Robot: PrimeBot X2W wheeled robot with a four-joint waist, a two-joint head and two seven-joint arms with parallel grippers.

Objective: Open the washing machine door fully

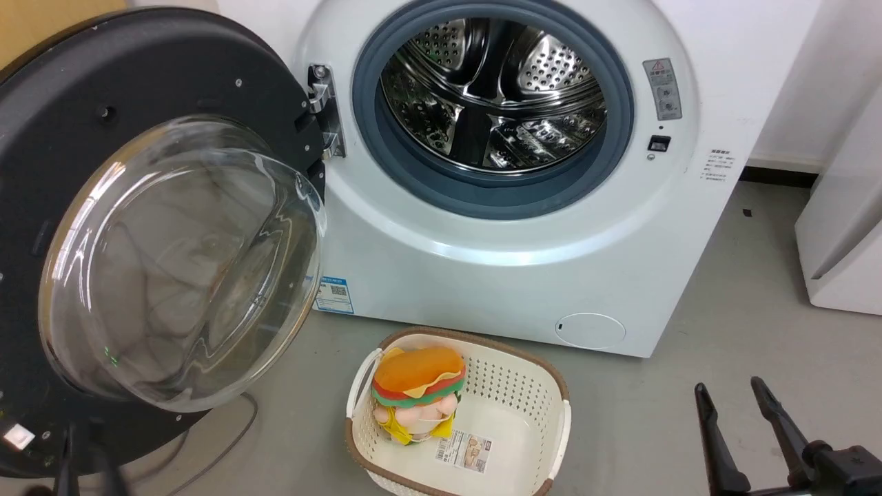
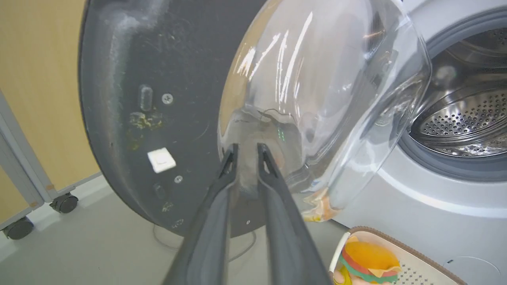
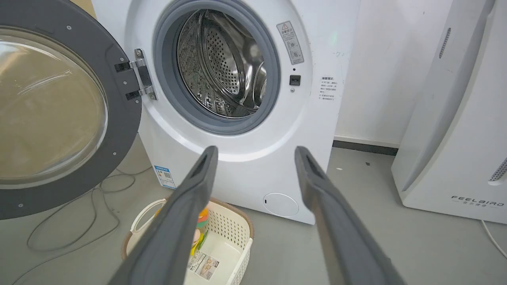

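Observation:
The washing machine door [image 1: 172, 76], a black disc with a bulging glass bowl [image 1: 186, 262], stands swung out to the left on its hinge [image 1: 324, 110]. The white washing machine [image 1: 517, 275] shows its grey ring and steel drum [image 1: 493, 89]. My left gripper [image 2: 247, 147] is low against the door's inner face beside the bowl. Its fingers are nearly together, with nothing between them. In the head view it is dim at the lower left [image 1: 84, 444]. My right gripper [image 1: 730, 389] hangs open over the floor, away from the door and facing the washer [image 3: 255, 152].
A white basket [image 1: 566, 427] with a burger plush [image 1: 417, 386] sits on the floor before the washer. A white FEELBIRD appliance [image 3: 455, 138] stands to the right. A cable [image 3: 71, 233] loops under the door. A yellow panel on casters [image 2: 63, 202] is beyond the door.

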